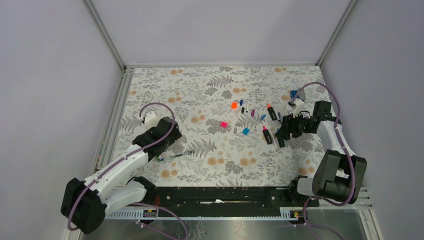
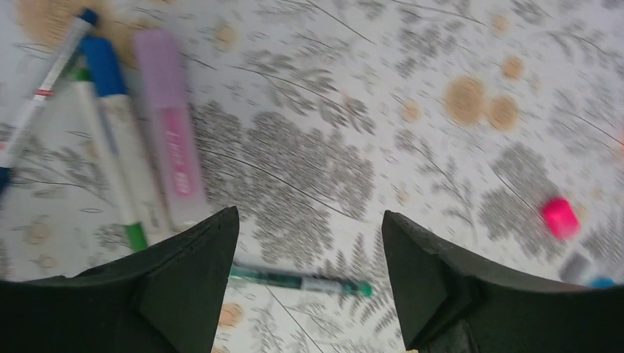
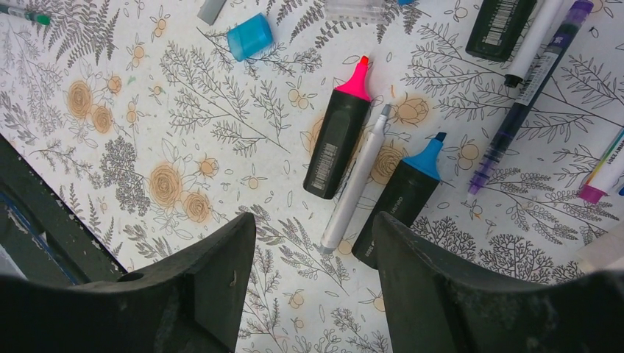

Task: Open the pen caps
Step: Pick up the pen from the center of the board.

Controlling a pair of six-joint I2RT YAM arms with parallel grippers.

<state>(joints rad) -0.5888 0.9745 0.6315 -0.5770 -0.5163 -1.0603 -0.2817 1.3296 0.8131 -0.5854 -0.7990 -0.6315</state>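
Observation:
My left gripper (image 1: 167, 146) (image 2: 309, 213) is open and empty, hovering over a thin green pen (image 2: 298, 281) (image 1: 182, 154). To its left in the left wrist view lie a lilac-capped highlighter (image 2: 173, 125) and a blue-capped white pen (image 2: 103, 66). A loose pink cap (image 2: 561, 218) (image 1: 223, 123) lies to the right. My right gripper (image 1: 282, 132) (image 3: 315, 217) is open and empty. Just beyond it lie an uncapped pink-tipped black highlighter (image 3: 335, 143), a silver pen (image 3: 357, 180) and an uncapped blue-tipped highlighter (image 3: 401, 195). A loose blue cap (image 3: 250, 35) (image 1: 245, 131) and an orange cap (image 1: 233, 105) lie farther off.
A purple pen (image 3: 526, 95) and another black highlighter (image 3: 500, 26) lie to the right in the right wrist view. Several small pen caps and an orange-tipped highlighter (image 1: 271, 112) sit mid-table. A metal frame rail (image 1: 116, 107) borders the floral cloth on the left, a black rail (image 1: 225, 195) at the near edge.

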